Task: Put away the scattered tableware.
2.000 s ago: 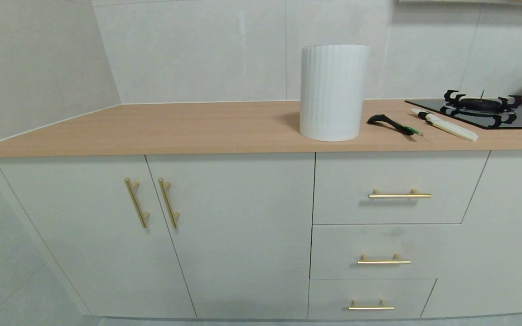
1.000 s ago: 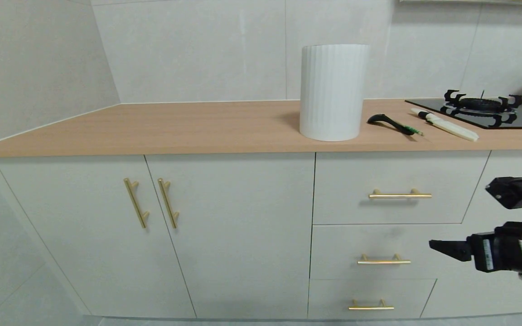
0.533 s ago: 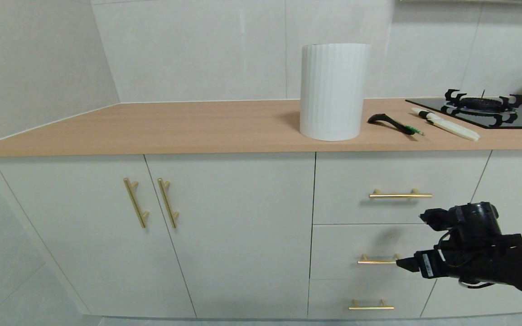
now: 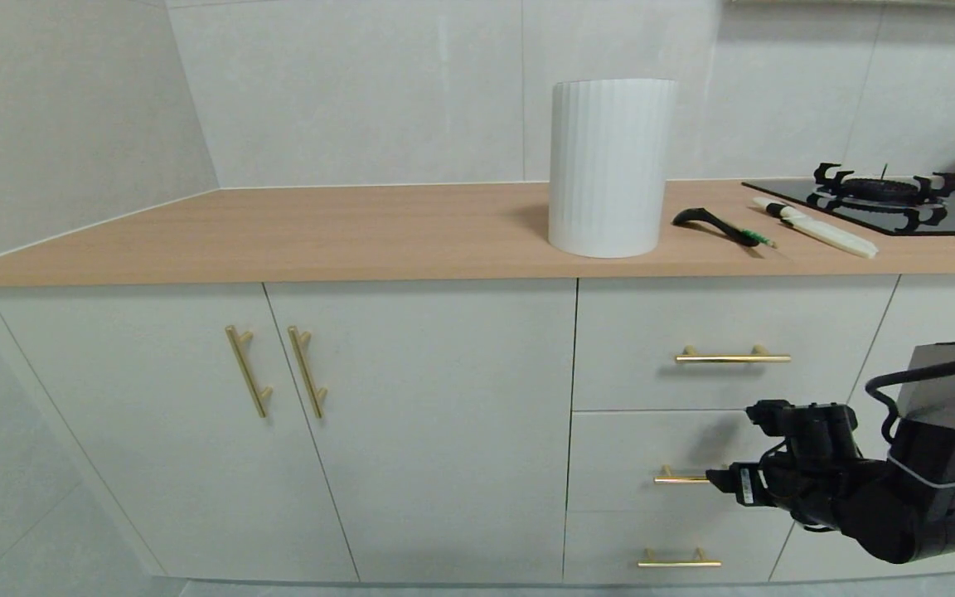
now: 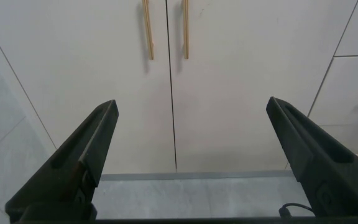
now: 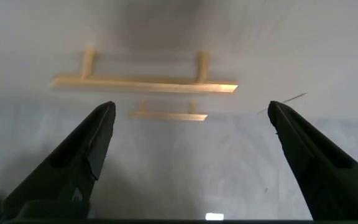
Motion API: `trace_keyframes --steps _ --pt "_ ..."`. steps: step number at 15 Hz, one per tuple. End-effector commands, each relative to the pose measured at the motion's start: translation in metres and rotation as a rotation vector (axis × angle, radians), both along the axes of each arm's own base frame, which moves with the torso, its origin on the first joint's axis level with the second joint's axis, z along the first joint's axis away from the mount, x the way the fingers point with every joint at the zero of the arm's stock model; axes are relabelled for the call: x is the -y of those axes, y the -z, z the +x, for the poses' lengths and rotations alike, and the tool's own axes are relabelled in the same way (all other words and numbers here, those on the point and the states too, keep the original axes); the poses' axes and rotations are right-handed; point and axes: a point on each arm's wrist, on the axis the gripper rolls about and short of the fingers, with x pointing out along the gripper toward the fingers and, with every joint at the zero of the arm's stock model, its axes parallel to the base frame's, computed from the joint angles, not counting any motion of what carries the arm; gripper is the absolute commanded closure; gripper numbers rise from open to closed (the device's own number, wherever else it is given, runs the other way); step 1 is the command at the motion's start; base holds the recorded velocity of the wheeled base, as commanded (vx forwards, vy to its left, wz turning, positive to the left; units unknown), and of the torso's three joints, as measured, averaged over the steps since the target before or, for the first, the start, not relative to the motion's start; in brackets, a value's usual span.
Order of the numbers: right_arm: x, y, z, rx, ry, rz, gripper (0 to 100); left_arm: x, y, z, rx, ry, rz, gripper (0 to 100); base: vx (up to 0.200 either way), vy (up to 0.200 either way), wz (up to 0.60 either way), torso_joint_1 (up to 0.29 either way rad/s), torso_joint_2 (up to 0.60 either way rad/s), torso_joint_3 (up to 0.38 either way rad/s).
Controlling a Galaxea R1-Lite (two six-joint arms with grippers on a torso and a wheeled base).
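Note:
On the wooden countertop (image 4: 320,232) a tall white ribbed holder (image 4: 610,166) stands upright. To its right lie a black-handled utensil (image 4: 714,224) and a white knife (image 4: 817,229). My right gripper (image 4: 722,481) hangs below the counter, its tip just right of the middle drawer's gold handle (image 4: 681,478). In the right wrist view the right gripper (image 6: 191,109) is open, with that handle (image 6: 145,84) ahead of it and nothing held. My left gripper (image 5: 191,104) is open and faces the cupboard doors (image 5: 173,93).
A black gas hob (image 4: 884,199) sits at the counter's right end. Three drawers stack under the holder, with a top handle (image 4: 733,358) and a bottom handle (image 4: 680,562). Two cupboard doors with gold handles (image 4: 278,369) lie to the left. Tiled walls enclose the back and left.
My right arm came into view from the right and moved left, down to the middle drawer's handle. The things on the counter have not moved.

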Motion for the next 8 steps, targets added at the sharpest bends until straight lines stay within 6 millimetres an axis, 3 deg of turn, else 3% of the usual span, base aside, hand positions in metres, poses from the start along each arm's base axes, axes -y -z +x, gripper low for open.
trace_keyframes --steps 1,8 --pt "-0.001 0.023 0.002 -0.027 0.008 -0.013 0 0.0 0.0 0.0 0.0 0.0 0.0 0 0.0 0.0 0.0 0.0 0.0 0.0" --pt "-0.008 0.024 0.019 0.03 0.056 -0.004 0 0.0 0.0 0.0 0.0 0.0 0.0 0 0.0 0.0 0.0 0.0 0.0 0.0"
